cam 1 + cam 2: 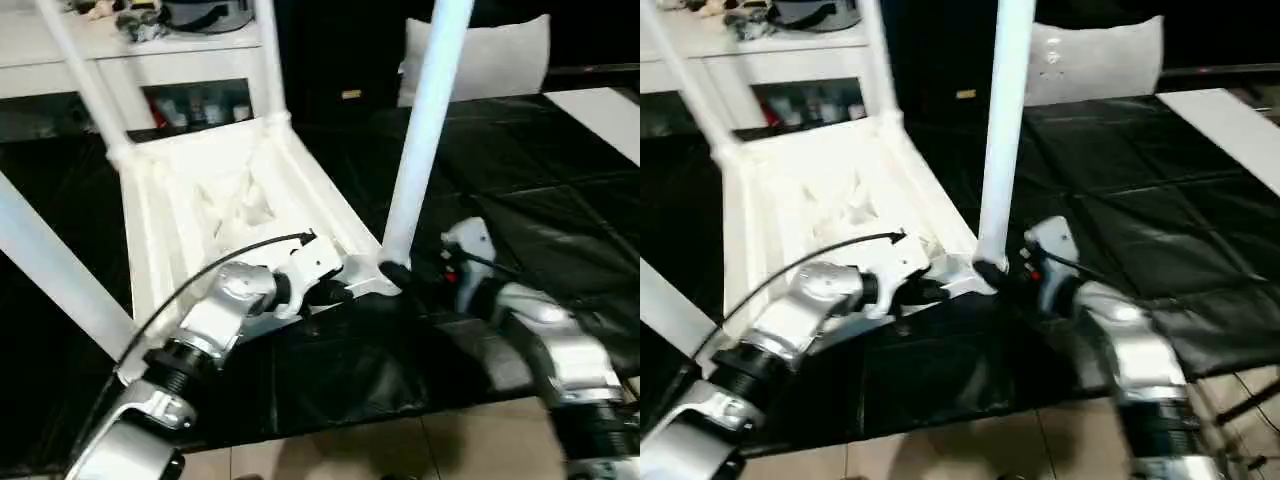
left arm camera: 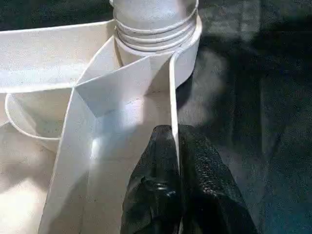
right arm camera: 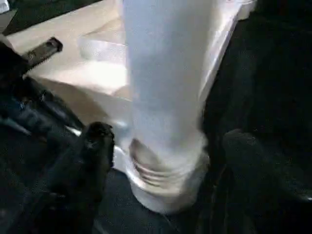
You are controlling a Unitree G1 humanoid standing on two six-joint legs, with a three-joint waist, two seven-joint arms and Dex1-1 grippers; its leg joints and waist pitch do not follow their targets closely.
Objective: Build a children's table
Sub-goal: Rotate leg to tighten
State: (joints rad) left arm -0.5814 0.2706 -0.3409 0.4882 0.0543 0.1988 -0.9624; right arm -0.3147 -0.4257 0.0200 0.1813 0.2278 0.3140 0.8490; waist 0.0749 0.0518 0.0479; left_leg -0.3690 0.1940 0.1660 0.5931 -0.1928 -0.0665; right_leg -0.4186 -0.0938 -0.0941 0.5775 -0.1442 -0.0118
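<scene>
The children's table top lies upside down on the black mat, ribbed underside up. Legs stand in its corner sockets: far left leg, far right leg, near left leg and near right leg. My left gripper is shut on a thin upright wall of the top, right beside the near right socket. My right gripper stands open around the base of the near right leg. One of its fingers is on each side, apart from the leg.
A white cabinet with small items stands behind the table top. A grey cushion leans at the back right, and a white board lies at the far right. The black mat ends at pale floor tiles near me.
</scene>
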